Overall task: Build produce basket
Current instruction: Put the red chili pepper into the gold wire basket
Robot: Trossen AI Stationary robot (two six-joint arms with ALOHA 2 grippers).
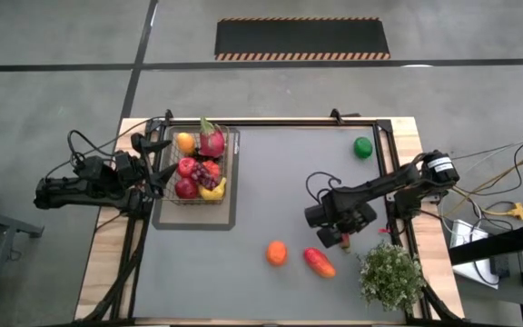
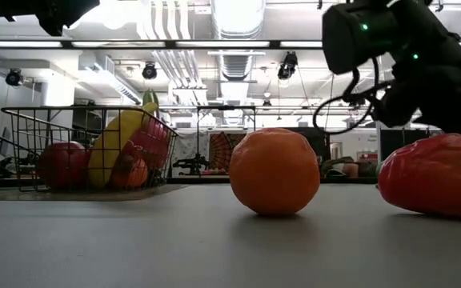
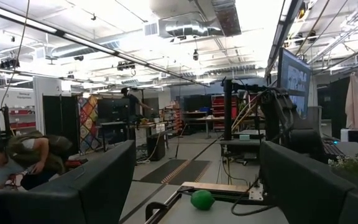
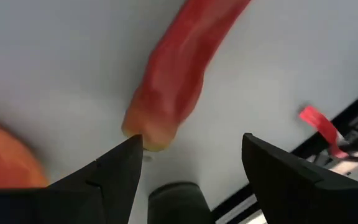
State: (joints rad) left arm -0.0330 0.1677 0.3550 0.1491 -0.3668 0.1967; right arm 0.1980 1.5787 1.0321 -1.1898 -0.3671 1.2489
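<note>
The basket [image 1: 195, 170] stands near the table's far left corner, on a flat grey tray [image 1: 234, 218], close to the left edge. It holds a pink dragon fruit [image 1: 212, 141], an orange fruit [image 1: 185, 142], red apples [image 1: 186, 188], purple grapes [image 1: 203, 173] and a yellow banana [image 1: 214, 190]. In the low view the banana [image 2: 110, 148] leans against the wire side with an apple [image 2: 62, 164] beside it.

Four pieces of produce lie loose on the grey table [image 1: 280, 173]. An orange [image 1: 277, 252] sits toward the near edge, about mid-width, and a red fruit [image 1: 320, 262] lies just to its right, apart from it. A green lime [image 1: 362, 147] rests near the far right corner, well apart from the rest.

The right gripper [image 1: 332, 238] hangs above a red chilli, just beyond the red fruit as seen from above. Its wrist view shows the two dark fingers [image 4: 114, 171] spread apart with nothing between them; the tip of the chilli [image 4: 173, 74] lies just ahead of one finger, whether touching cannot be told.

The left gripper [image 1: 157, 168] sits at the table's left edge beside the basket's left side, its fingers [image 3: 98, 180] wide apart and empty, pointing across the table toward the lime [image 3: 201, 199].

A bushy potted plant [image 1: 390, 275] stands at the near right corner. A person [image 3: 23, 163] bends over in the room beyond.
</note>
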